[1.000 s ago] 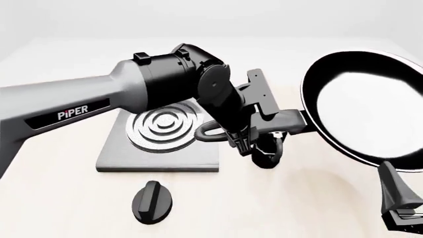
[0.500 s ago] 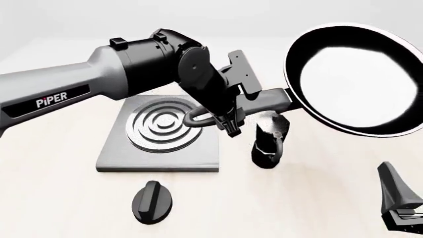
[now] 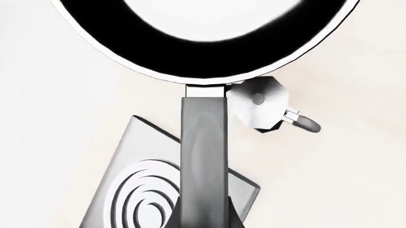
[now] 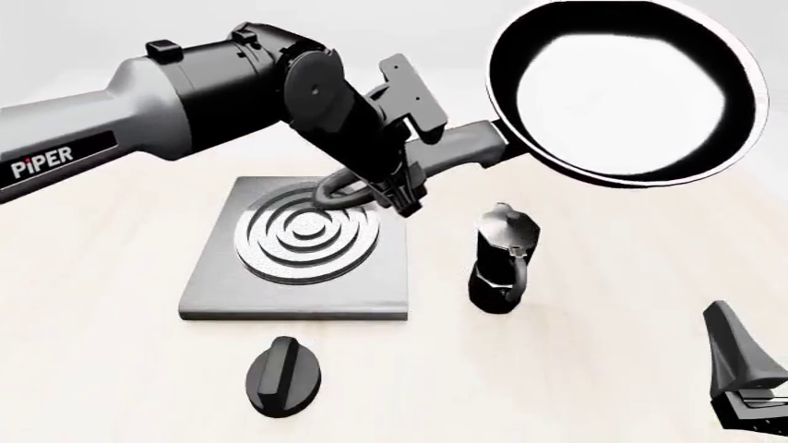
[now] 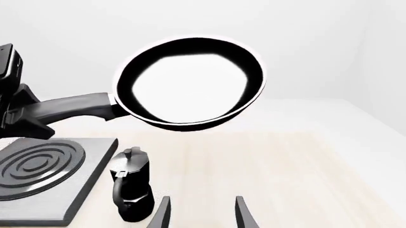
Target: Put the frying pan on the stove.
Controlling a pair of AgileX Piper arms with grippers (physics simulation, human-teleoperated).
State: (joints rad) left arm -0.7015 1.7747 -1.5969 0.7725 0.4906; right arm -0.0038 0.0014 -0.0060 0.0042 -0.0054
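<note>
The frying pan hangs high in the air at the right, tilted so its glossy inside faces the front view. My left gripper is shut on its long grey handle near the loop end. The stove, a grey slab with concentric rings, lies on the table below the gripper and left of the pan. In the left wrist view the handle runs from the pan across the stove. My right gripper stands open and empty low at the table's right, and the pan floats ahead of it.
A small black-and-silver moka pot stands upright just right of the stove, under the pan's handle. A black oval knob lies in front of the stove. The right gripper shows at the front view's lower right corner.
The left arm has lifted the pan higher and swung it left, so the handle's loop now hangs over the stove. The moka pot has come into full view. The right arm has stayed still.
</note>
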